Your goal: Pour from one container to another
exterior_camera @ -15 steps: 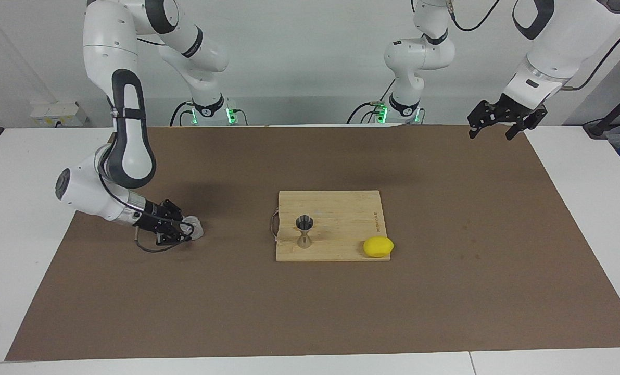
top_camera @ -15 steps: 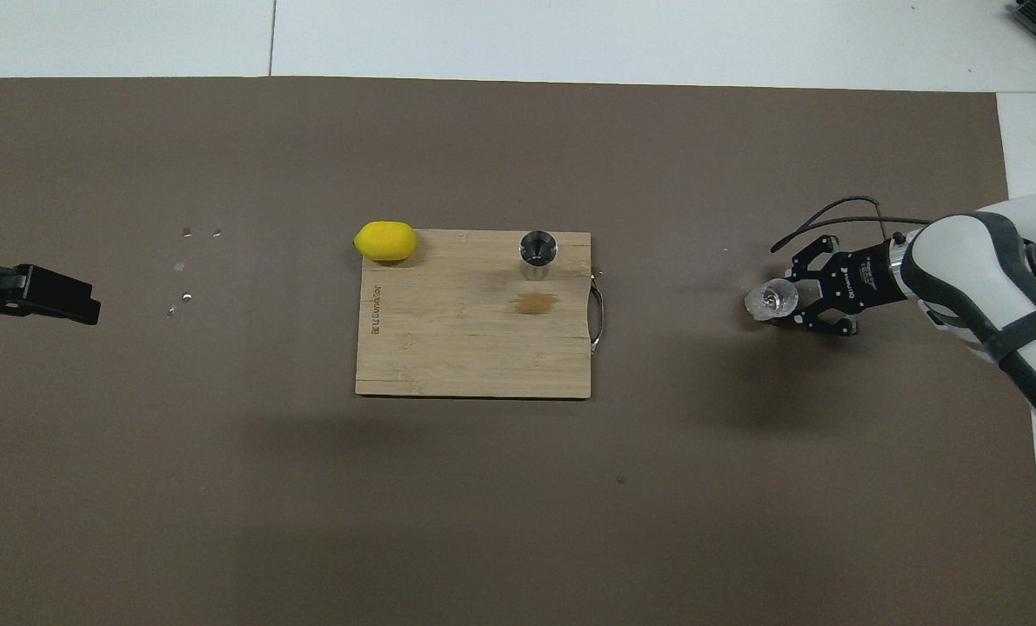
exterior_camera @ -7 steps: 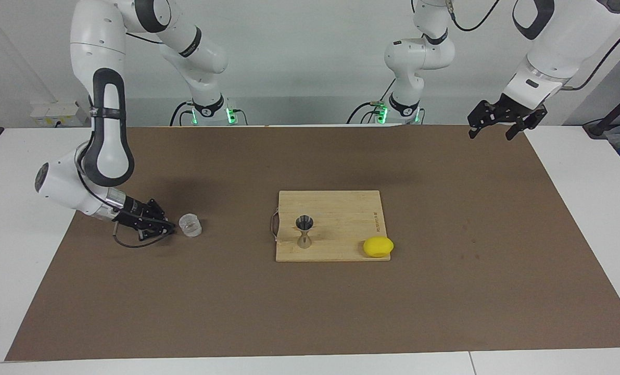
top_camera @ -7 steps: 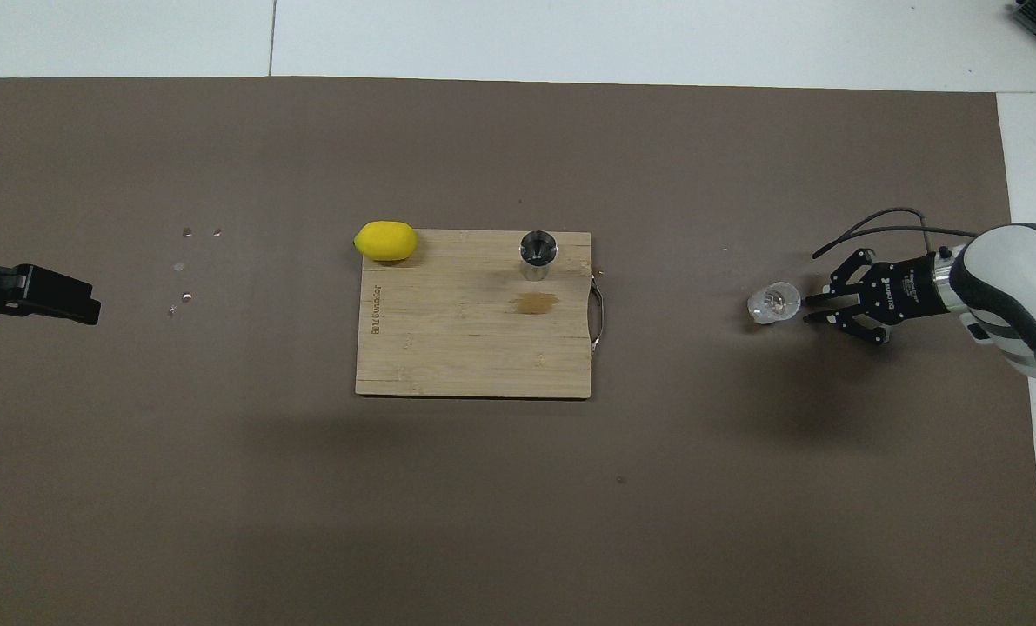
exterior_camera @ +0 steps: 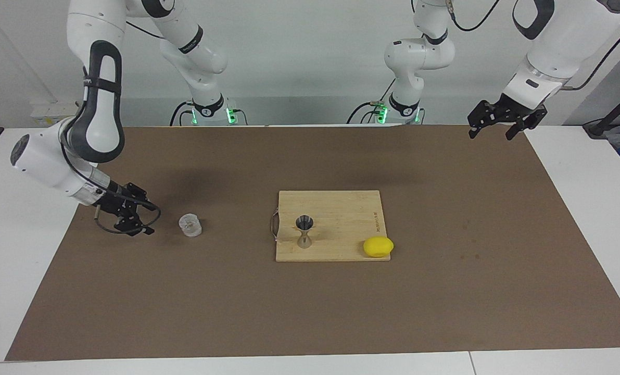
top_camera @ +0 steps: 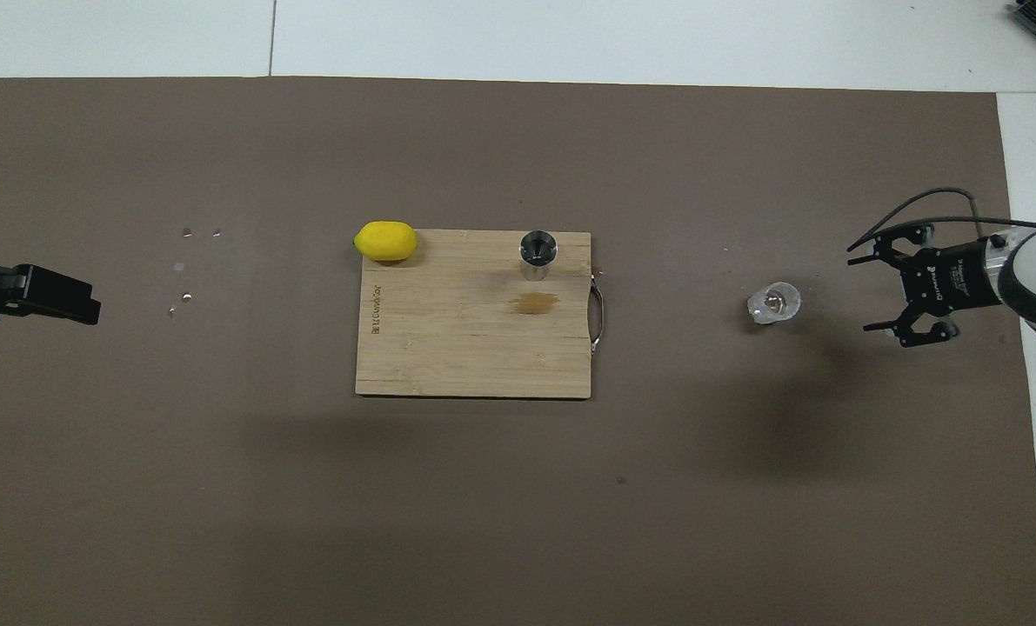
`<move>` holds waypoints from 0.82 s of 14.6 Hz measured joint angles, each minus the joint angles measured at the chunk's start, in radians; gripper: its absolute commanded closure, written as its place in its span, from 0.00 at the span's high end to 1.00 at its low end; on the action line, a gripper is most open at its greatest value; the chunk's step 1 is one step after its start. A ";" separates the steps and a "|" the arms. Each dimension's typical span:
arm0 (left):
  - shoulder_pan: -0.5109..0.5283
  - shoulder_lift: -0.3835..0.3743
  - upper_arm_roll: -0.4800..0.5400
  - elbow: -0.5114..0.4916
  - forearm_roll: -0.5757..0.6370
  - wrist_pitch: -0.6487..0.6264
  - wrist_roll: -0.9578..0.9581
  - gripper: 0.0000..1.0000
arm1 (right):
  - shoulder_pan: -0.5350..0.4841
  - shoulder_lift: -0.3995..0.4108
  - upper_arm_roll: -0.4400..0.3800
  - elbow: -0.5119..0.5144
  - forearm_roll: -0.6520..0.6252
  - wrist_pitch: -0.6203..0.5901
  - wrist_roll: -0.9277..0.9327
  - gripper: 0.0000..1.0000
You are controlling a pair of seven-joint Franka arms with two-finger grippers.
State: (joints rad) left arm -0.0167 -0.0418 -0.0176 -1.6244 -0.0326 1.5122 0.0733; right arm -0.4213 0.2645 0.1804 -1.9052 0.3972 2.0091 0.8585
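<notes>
A: Glass tumbler (exterior_camera: 190, 225) stands upright on the brown mat of the counter (exterior_camera: 310, 312), toward the right arm's end, well apart from the cutting board (exterior_camera: 341, 208). Nothing touches it.

B: And the jigger (exterior_camera: 304, 232)?

A: Upright on the board, near the handle edge. A lemon (exterior_camera: 378, 246) sits at the board's other corner. Small brownish stain on the wood beside the jigger.

B: Right gripper (exterior_camera: 140, 219)?

A: Low over the mat just beside the tumbler, jaws spread wide, holding nothing. Left gripper (exterior_camera: 500, 125) hangs over the mat's edge at its own end, waiting; its jaws look parted and empty too.

B: How would the glass handle?

A: My guess: rigid, smooth, slippery, breakable, with the thick base keeping the weight low. Best taken across the side wall at about mid-height, with a firm squeeze, so it can be tipped over the jigger's narrow mouth. The jigger looks top-heavy; a knock could topple it.
</notes>
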 measured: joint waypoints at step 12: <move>0.000 0.000 0.000 0.000 0.000 0.000 0.000 1.00 | 0.308 -0.191 0.008 0.009 -0.364 -0.120 -0.526 1.00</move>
State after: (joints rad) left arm -0.0167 -0.0418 -0.0176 -1.6244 -0.0326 1.5122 0.0733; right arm -0.1131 0.0738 0.1887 -1.8961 0.0333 1.8887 0.3328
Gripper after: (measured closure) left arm 0.000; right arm 0.000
